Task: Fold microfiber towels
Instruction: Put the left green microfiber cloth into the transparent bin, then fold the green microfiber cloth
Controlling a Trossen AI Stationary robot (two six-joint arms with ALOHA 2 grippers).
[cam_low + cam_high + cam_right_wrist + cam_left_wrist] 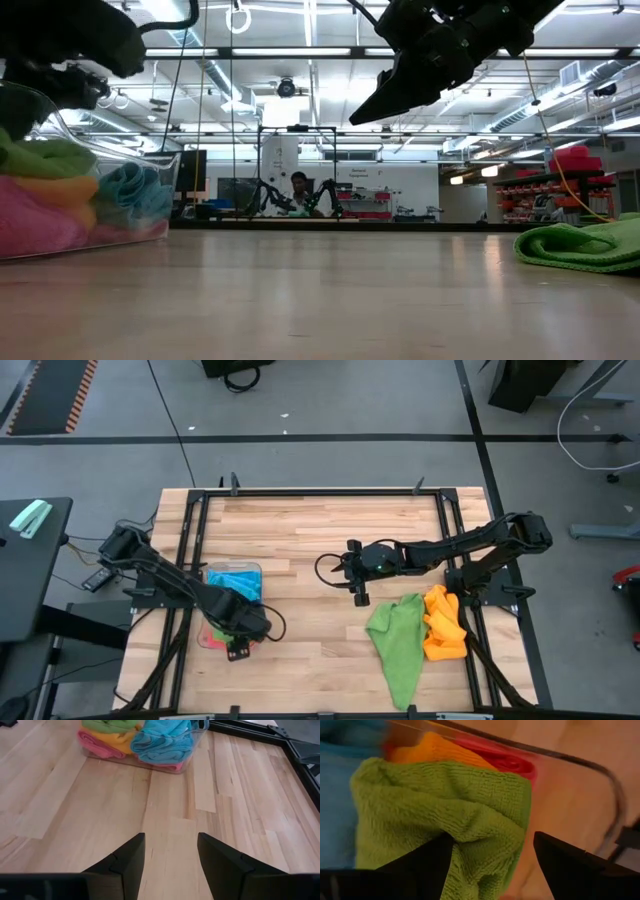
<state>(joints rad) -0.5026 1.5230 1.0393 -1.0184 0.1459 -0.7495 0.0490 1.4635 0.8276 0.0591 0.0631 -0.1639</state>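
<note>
A clear plastic tray (258, 568) on the table's left holds folded microfiber towels: blue (234, 582), green (445, 795), orange (437, 751) and pink (99, 745). My left gripper (492, 865) hangs open above the tray's near end, pointing down. The green towel lies below and between its fingers, and in the low view the gripper (60, 45) is clear of the stack. My right gripper (172, 860) is open over the bare table centre and slants down toward the tray. A loose green towel (395, 642) and an orange one (443, 625) lie crumpled on the table at the right.
A black frame (320, 493) runs around the wooden tabletop. Bare wood (300, 540) lies between the tray and the loose towels. A dark side table (30, 560) stands beyond the left edge. A person sits far off in the room behind (298, 190).
</note>
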